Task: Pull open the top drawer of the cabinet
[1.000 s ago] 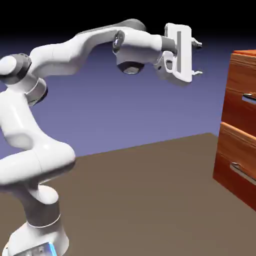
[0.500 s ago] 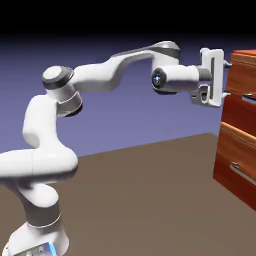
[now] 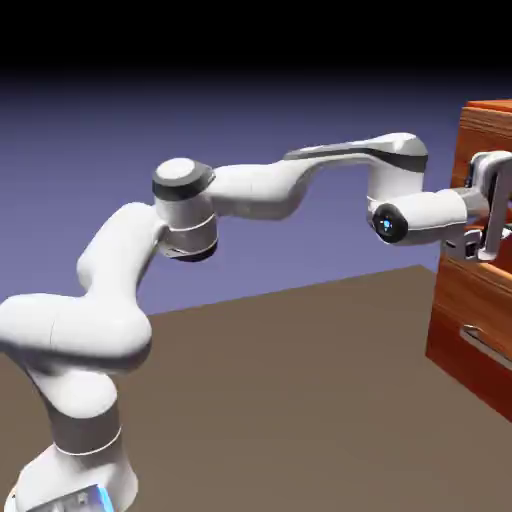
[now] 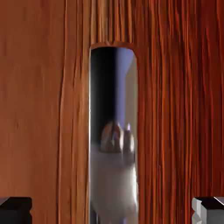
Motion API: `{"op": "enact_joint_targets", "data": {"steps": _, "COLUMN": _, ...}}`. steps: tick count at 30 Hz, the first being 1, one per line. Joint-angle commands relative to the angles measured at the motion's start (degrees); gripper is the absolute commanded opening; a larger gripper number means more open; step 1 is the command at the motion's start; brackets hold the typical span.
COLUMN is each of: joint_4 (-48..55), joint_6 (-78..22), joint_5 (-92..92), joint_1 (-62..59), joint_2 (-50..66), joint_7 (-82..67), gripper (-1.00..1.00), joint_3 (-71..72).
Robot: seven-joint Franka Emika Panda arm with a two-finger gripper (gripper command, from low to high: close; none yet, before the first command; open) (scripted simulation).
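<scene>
The cabinet [image 3: 462, 352] stands at the right edge of the exterior view, glossy reddish-brown. My gripper [image 3: 503, 222] is pressed up against the front of the top drawer [image 3: 481, 150], and its fingertips are hidden there. In the hand view the drawer's wood [image 4: 43, 109] fills the frame. The silver bar handle [image 4: 113, 131] runs up the middle of it. My gripper [image 4: 111, 211] straddles the bar: the grey fingertips [image 4: 15, 210] sit at the two bottom corners, with wood showing between each tip and the bar. The jaws are open and touch nothing.
The like drawer below, with its own silver handle [image 3: 486, 346], sits under my hand. The brown table [image 3: 300, 400] stretches between the robot's base [image 3: 75, 480] and the cabinet.
The arm has stretched to the right and dropped, carrying the hand from high and clear of the cabinet to the top drawer's front. The fingers now straddle the handle.
</scene>
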Motion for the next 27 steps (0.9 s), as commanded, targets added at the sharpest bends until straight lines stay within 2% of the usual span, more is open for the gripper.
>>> {"op": "enact_joint_targets", "data": {"steps": 1, "joint_4": 0.00, "joint_6": 0.00, "joint_5": 0.00, "joint_1": 0.00, "joint_2": 0.00, "joint_7": 0.00, "gripper": -1.00, "joint_3": 0.00}}
{"op": "enact_joint_targets", "data": {"steps": 16, "joint_4": -31.14, "joint_6": -11.31, "joint_5": -1.66, "joint_1": 21.08, "joint_2": 3.14, "joint_7": -5.42, "gripper": -1.00, "joint_3": -9.94}}
{"op": "enact_joint_targets", "data": {"steps": 27, "joint_4": -53.97, "joint_6": -18.35, "joint_5": -6.45, "joint_1": 38.41, "joint_2": 0.67, "joint_7": -6.35, "gripper": -1.00, "joint_3": -21.80}}
